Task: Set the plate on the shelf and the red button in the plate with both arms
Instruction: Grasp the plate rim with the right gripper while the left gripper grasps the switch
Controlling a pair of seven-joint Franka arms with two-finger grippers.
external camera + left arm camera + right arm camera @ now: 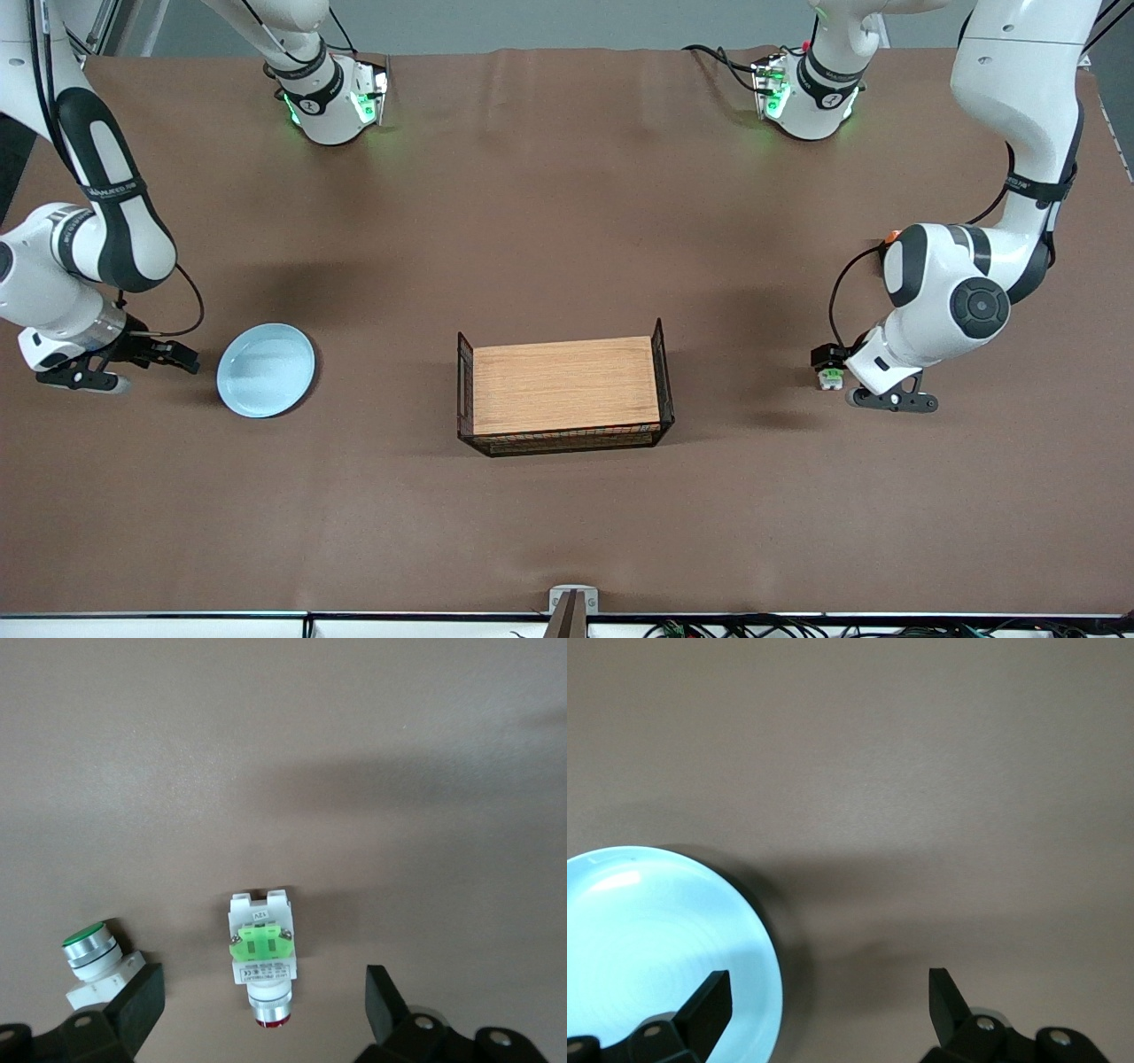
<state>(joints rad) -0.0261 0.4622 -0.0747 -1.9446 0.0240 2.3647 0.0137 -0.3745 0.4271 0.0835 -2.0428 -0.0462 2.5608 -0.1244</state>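
Observation:
The pale blue plate (pixel 266 369) lies on the table toward the right arm's end and also shows in the right wrist view (pixel 656 948). My right gripper (pixel 184 358) (pixel 828 990) is open and well above the table beside the plate, with neither finger over its rim yet. The red button (pixel 830 378) lies on its side toward the left arm's end. In the left wrist view it (pixel 260 958) shows a green block and a red cap. My left gripper (pixel 827 361) (pixel 261 994) is open and is still well above it.
A wooden tray (pixel 496 416) in a black wire frame stands mid-table. A similar white part with a green cap (pixel 91 950) lies beside one left finger. A small orange bit (pixel 891 236) peeks from under the left arm.

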